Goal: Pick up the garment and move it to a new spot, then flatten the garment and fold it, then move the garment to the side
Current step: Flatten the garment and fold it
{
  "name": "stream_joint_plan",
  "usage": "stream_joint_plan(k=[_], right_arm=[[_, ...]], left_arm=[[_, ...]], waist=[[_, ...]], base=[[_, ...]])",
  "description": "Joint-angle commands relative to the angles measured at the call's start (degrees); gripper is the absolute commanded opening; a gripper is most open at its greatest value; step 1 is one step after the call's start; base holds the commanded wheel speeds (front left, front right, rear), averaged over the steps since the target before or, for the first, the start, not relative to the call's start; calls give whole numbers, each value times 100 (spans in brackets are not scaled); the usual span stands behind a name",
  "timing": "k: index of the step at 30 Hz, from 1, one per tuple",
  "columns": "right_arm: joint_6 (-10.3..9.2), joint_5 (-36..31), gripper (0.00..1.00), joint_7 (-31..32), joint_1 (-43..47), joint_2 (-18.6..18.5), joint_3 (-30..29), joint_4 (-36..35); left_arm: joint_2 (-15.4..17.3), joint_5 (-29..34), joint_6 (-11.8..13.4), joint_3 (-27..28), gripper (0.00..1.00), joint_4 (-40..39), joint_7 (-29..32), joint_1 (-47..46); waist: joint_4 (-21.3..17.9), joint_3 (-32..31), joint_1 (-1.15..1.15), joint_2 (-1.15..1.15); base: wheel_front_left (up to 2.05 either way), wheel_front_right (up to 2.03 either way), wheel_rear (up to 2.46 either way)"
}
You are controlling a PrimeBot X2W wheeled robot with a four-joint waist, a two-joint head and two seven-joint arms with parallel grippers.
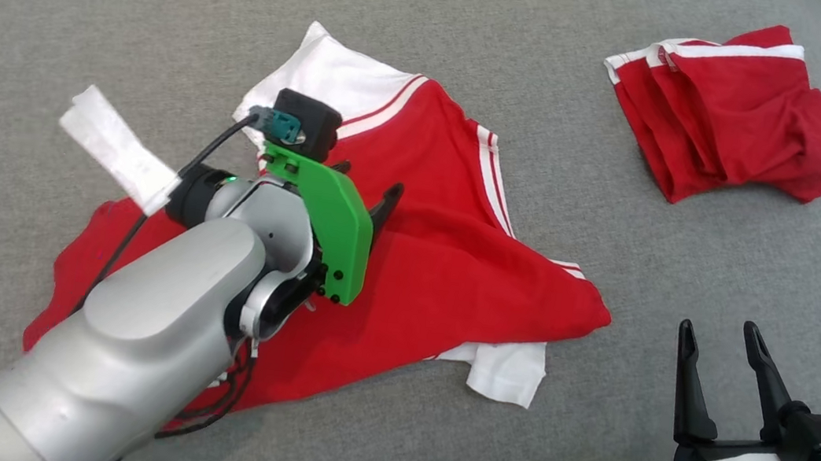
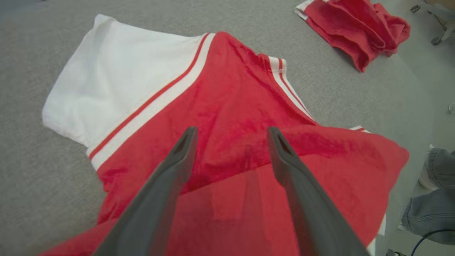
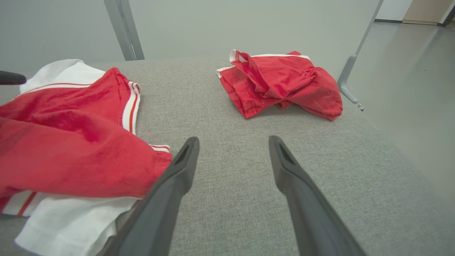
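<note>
The garment (image 1: 453, 268) is a red shirt with white sleeves and white stripes, lying crumpled and partly doubled over in the middle of the grey padded table (image 1: 586, 460). My left gripper (image 1: 367, 184) hovers over its red middle, fingers apart and holding nothing. In the left wrist view the left gripper (image 2: 231, 131) stands open just above a raised red fold of the garment (image 2: 231, 96). My right gripper (image 1: 719, 328) is open at the table's near right, over bare grey cloth. In the right wrist view the right gripper (image 3: 233, 139) has the garment (image 3: 71, 135) to its left.
A second red garment (image 1: 728, 106) lies bunched at the far right corner, also seen as a red bundle (image 3: 280, 81) ahead of the right gripper. The table edge and floor (image 3: 408, 89) run along the right. Grey denim (image 2: 430, 206) shows at the left wrist view's right edge.
</note>
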Motion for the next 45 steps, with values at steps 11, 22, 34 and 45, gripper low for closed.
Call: stream_joint_plan(k=[11, 22, 34, 45], right_arm=[[-5, 65, 100, -10, -193, 34, 115, 49], [-5, 130, 100, -11, -190, 39, 83, 81], [-5, 73, 100, -11, -188, 38, 97, 92], [-5, 63, 100, -11, -185, 40, 106, 82]], left_arm=[[-584, 341, -636, -507, 62, 1999, 235, -758], [-947, 536, -816, -367, 0, 3010, -957, -1063], [-1100, 605, -95, 43, 0, 4040, -2529, -1388], [-1260, 466, -168, 199, 42, 4508, -2983, -1424]], waist=[[-530, 260, 0, -1], [-513, 288, 0, -1], [-387, 234, 0, -1], [-334, 272, 0, -1]], base=[[0, 0, 0], [0, 0, 0], [0, 0, 0], [0, 0, 0]])
